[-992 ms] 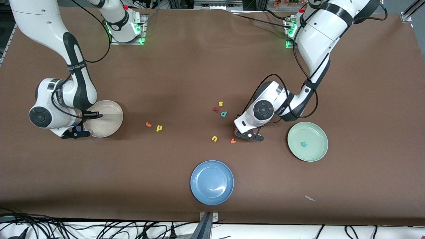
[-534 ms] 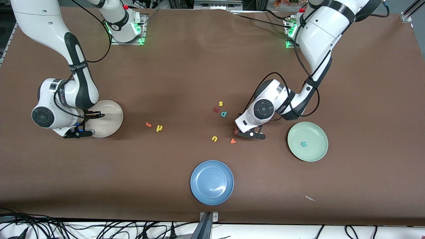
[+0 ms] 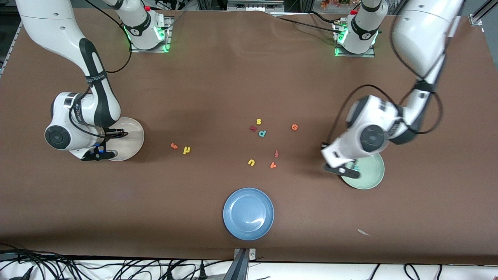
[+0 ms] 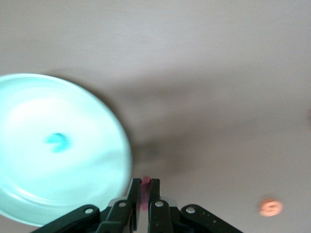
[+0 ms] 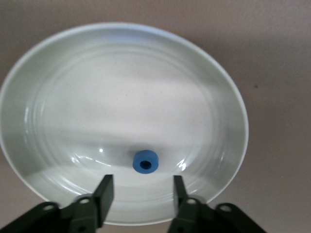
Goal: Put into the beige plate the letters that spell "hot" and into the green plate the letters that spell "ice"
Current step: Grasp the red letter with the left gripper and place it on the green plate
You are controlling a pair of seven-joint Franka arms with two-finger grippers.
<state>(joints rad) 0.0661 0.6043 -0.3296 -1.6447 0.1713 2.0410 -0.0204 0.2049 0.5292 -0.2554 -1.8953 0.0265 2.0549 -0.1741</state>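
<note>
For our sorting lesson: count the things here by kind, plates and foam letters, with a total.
Plates: 3 (beige plate, green plate, blue plate)
Foam letters: 12 (9 loose on the table, blue o in beige, teal c in green, red letter in left gripper)
Total: 15

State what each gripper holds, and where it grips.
Left gripper: dark red i, pinched at one end, nearing the green plate. Right gripper: nothing; blue o released.

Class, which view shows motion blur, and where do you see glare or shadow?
Left wrist view: blurred throughout, the green plate smeared. Front view: the left arm smeared above that plate; a glare streak on the blue plate. Right wrist view: sharp, a shadow band across the beige plate.
</note>
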